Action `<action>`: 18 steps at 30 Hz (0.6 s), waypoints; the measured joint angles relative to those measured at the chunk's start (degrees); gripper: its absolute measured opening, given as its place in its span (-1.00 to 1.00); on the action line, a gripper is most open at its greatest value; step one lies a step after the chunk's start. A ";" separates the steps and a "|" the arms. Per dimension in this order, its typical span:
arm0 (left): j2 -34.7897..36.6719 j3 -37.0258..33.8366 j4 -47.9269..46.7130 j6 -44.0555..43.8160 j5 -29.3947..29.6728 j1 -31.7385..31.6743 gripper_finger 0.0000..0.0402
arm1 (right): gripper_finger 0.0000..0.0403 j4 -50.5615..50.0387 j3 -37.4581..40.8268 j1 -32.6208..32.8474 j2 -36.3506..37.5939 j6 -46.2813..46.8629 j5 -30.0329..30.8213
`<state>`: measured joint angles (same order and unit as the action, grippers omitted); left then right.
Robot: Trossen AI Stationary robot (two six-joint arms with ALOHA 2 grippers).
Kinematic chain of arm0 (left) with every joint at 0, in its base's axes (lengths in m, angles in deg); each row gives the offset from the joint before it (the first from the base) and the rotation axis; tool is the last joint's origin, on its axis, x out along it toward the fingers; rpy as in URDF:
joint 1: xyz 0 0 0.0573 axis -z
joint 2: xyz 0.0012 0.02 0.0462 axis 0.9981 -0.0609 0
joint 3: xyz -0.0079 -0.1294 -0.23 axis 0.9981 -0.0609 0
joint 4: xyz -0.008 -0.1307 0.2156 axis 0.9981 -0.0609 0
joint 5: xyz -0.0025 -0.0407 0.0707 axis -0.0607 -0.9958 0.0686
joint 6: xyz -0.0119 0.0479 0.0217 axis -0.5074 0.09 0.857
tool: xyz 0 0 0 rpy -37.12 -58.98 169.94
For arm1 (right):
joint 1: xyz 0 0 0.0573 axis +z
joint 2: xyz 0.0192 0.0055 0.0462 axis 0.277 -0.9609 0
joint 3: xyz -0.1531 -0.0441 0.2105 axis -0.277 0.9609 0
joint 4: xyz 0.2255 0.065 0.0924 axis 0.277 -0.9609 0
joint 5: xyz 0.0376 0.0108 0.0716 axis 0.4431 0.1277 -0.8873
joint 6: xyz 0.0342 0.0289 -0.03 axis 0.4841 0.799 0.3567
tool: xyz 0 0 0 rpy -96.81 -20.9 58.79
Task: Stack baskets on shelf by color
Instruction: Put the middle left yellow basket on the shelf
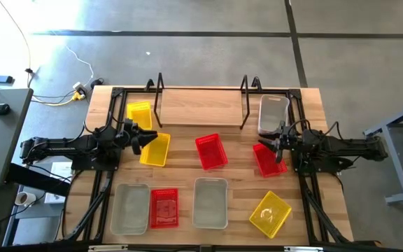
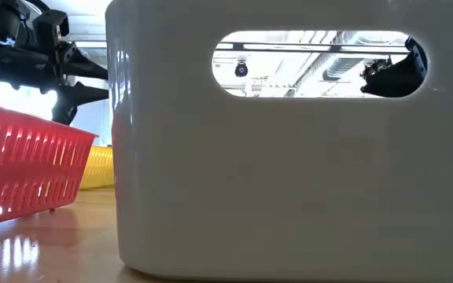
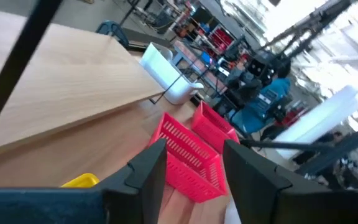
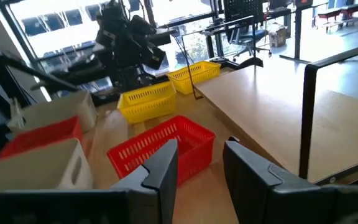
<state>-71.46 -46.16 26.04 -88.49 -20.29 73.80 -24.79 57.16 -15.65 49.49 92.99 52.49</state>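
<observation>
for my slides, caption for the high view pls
Both arms over a table scattered with red, yellow and grey baskets, none stacked yet.

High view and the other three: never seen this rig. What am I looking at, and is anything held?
Two robot arms work at a wooden table. The high view looks straight down. The low view sits at table height and is mostly blocked by a grey-white basket. Each wrist view looks past one arm's own claw. The left claw and right claw are both open and hold nothing. On the table are a wooden shelf with black metal supports and nine baskets: three yellow, three red, three grey-white. None is stacked on the shelf yet.
</observation>
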 joint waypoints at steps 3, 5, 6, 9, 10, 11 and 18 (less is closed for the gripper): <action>0.00 0.19 0.00 -3.68 0.30 0.00 -0.16 | -0.44 0.37 0.00 -0.01 0.02 5.75 0.12; 0.00 0.44 2.17 -4.09 0.30 0.00 -0.15 | -0.44 0.40 0.00 -0.01 0.02 7.98 0.32; 0.00 0.47 4.08 -3.92 0.30 0.00 -0.15 | -0.44 0.43 0.00 -0.02 0.02 8.57 0.33; 0.00 1.09 9.17 -2.99 0.36 0.00 -0.17 | -0.44 0.49 0.00 -0.02 0.02 10.14 0.33; -0.01 2.00 9.22 -2.32 0.33 0.00 -0.18 | -0.44 0.53 0.00 -0.01 0.02 11.73 0.33; -0.03 3.14 8.77 -1.41 0.20 0.00 -0.19 | -0.44 0.55 0.00 0.00 0.02 13.63 0.34; -3.56 14.68 -1.35 8.26 -2.80 0.00 -0.22 | -0.44 0.55 0.00 0.00 0.02 16.75 1.31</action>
<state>-75.02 -31.48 24.69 -80.23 -23.09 73.80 -24.24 57.16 -15.65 49.51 109.74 53.80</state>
